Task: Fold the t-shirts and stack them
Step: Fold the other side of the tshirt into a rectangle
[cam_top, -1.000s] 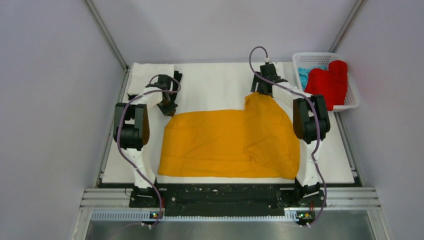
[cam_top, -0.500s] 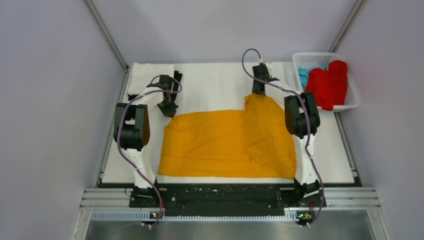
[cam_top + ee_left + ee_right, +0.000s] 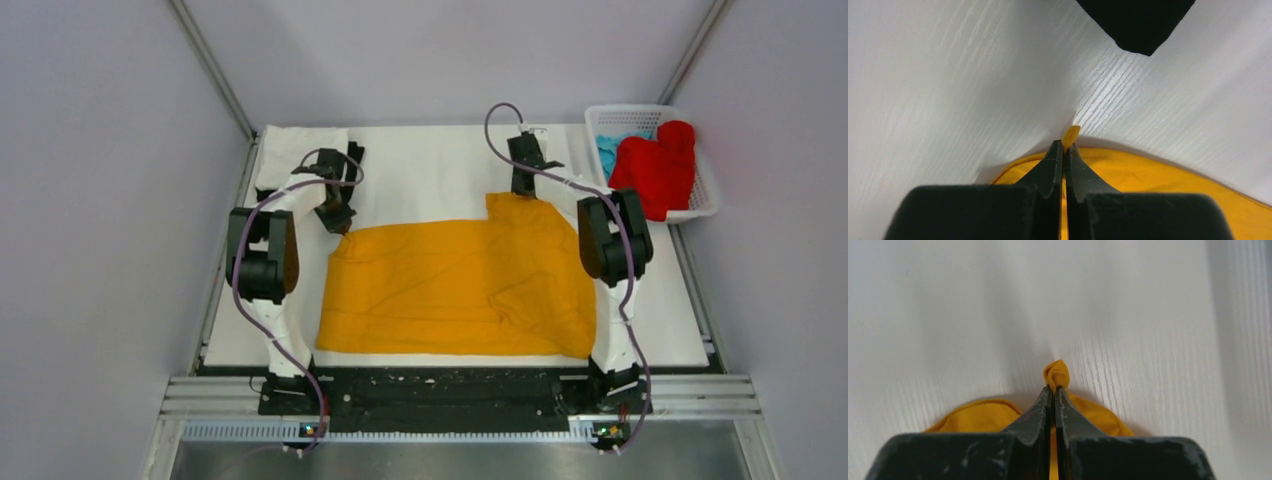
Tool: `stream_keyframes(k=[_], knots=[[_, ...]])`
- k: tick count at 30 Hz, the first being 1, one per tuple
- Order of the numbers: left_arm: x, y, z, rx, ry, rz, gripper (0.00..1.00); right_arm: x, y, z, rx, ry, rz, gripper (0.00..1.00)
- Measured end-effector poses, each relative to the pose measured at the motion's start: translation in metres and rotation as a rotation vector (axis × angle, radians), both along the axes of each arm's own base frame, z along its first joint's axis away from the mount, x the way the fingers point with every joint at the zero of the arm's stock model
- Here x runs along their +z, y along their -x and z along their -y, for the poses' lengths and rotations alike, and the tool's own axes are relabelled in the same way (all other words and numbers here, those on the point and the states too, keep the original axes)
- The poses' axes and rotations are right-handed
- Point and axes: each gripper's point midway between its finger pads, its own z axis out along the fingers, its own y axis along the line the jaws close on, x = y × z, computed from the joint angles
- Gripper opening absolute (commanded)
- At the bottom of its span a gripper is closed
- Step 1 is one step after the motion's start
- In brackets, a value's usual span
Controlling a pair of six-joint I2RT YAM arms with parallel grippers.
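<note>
Folding under way: the mustard orange-yellow cloth t-shirt [image 3: 455, 290] lies with its near side folded in on the white bench [image 3: 430, 160]. The left gripper [image 3: 1064, 147] and right gripper [image 3: 1053, 390] are each clamped on a far corner of it. The red cloth shirt [image 3: 655, 170] and light blue cloth shirt [image 3: 606, 150] sit bunched in the white plastic lattice basket [image 3: 703, 208]. The white cloth lump [image 3: 295, 150] far-left might be a folded one, can't tell.

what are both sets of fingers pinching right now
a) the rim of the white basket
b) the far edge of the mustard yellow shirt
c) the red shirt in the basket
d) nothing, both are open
B: each wrist view shows a nub of the mustard yellow t-shirt poking out between closed tips, the left fingers at its far left corner and the right fingers at its far right corner.
</note>
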Motion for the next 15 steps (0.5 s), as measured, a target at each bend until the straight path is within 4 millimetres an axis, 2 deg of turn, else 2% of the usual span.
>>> stream_keyframes(k=[4, 11, 15], knots=[[0.007, 0.0, 0.0, 0.0, 0.002, 0.017, 0.0, 0.024, 0.023, -0.005, 0.04, 0.013, 0.028, 0.0], [0.03, 0.019, -0.001, -0.002, 0.01, 0.068, 0.0, 0.092, 0.078, -0.018, 0.108, -0.028, 0.151, 0.0], [0.04, 0.033, 0.001, -0.012, 0.007, 0.095, 0.0, 0.111, 0.113, -0.016, 0.127, -0.053, 0.191, 0.0]])
